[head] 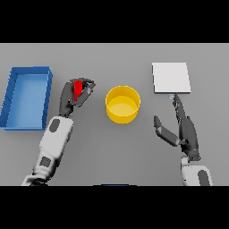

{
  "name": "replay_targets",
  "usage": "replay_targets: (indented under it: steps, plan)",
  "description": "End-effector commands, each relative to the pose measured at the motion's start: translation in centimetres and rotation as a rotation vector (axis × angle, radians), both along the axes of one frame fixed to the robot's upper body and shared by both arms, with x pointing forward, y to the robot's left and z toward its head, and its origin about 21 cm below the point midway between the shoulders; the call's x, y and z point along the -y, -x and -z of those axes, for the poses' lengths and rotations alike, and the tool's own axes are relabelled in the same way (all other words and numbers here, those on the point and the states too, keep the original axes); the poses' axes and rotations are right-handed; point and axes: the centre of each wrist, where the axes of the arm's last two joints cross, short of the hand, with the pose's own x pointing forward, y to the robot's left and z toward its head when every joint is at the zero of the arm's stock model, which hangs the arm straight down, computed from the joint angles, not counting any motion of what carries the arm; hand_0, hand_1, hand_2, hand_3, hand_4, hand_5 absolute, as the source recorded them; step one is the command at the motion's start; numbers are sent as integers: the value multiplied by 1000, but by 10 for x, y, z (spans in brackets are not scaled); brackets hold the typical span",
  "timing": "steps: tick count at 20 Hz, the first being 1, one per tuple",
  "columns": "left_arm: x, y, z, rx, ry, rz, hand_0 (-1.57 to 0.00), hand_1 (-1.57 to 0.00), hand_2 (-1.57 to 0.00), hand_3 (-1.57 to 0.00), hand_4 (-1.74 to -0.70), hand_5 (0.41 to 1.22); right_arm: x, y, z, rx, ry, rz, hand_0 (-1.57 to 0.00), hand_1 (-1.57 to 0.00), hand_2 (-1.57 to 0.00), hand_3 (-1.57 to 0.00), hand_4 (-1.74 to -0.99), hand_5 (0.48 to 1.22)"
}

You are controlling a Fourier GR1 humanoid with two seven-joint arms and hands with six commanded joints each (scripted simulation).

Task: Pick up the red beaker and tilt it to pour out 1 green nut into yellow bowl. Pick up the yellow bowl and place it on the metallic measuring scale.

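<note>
While the blue tray (pixel 27 98) sits idle at far left | left hand (pixel 74 96) curls round the red beaker (pixel 78 89), just left of the yellow bowl (pixel 122 104) | carry it over the rim, tilt slowly | right hand (pixel 181 127) lies relaxed, fingers straight, below the metallic scale (pixel 171 77) on the bench (pixel 112 152).

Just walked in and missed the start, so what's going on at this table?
The robot's left hand is curled round a red beaker, held beside the yellow bowl and not yet over it. I can't make out a green nut in the bowl. The bowl stands on the table, apart from the scale at the back right. The right hand is open, fingers pointing toward the scale's near edge. A blue tray sits at the far left.
</note>
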Motion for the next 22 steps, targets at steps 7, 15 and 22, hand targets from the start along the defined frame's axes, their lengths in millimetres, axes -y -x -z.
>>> replay_targets:
  steps: [7,15,22]
  plan:
    - [-5,-10,-29,72,-71,10,-1527,-1529,-1528,-1509,-1718,1126,-1,0,3,31,57,2,1,1,1,1,-1127,659]
    - [-2,-19,-84,136,-542,199,-1559,-1560,-1560,-1555,-1735,1127,0,-1,1,44,60,2,1,1,1,1,-1092,667]
    - [22,-20,-112,158,-882,307,-1566,-1566,-1566,-1564,-1739,1153,3,3,0,43,66,-18,1,1,1,1,-1069,685]
